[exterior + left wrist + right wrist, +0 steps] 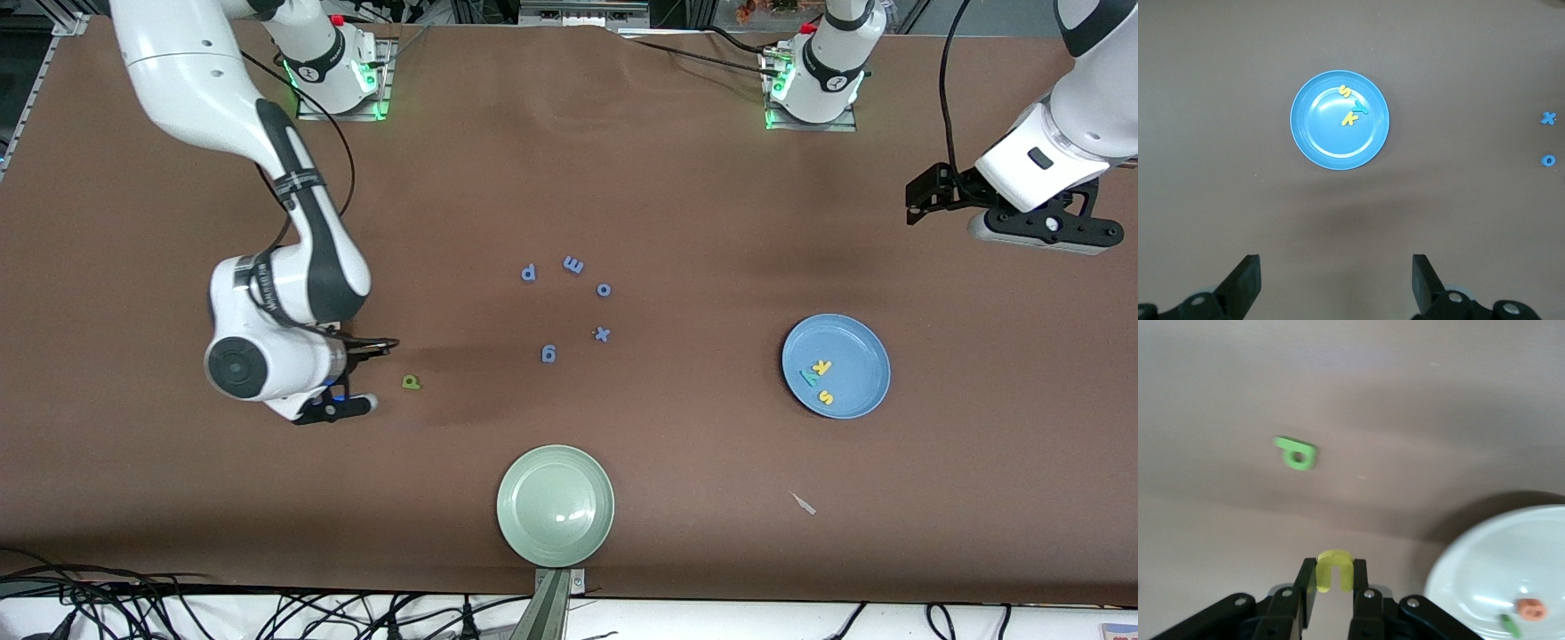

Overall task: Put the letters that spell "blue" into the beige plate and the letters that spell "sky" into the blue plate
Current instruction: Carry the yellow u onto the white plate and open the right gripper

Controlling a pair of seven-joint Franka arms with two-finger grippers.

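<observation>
The right gripper (1333, 581) is hanging low over the table toward the right arm's end, its jaws pinching the yellow u (1333, 570) between the fingertips. In the front view the arm's wrist is covering most of that gripper (356, 378), so the u is not showing there.

The green b (411, 382) is lying flat on the table just beside the right gripper, at about three o'clock from it in the front view (it is reading as a p from there). In the right wrist view the b (1297, 453) is sitting apart from the gripper on bare table.

The beige plate (1471, 567) is showing only in the right wrist view, near the gripper, and it is holding the orange e (1531, 609) and a thin green piece, probably the l (1509, 625), though it is blurred.

The blue plate (836, 365) is resting toward the left arm's end of the table. Inside it the k (824, 365), the y (810, 377) and the s (826, 397) are lying close together.

The left gripper (1335, 283) is waiting high over the table's left-arm end with its jaws spread wide and nothing between them.

Five blue letters (569, 307) are lying in a loose ring mid-table, and a green plate (556, 505) is sitting at six o'clock from them, nearer the front camera.
</observation>
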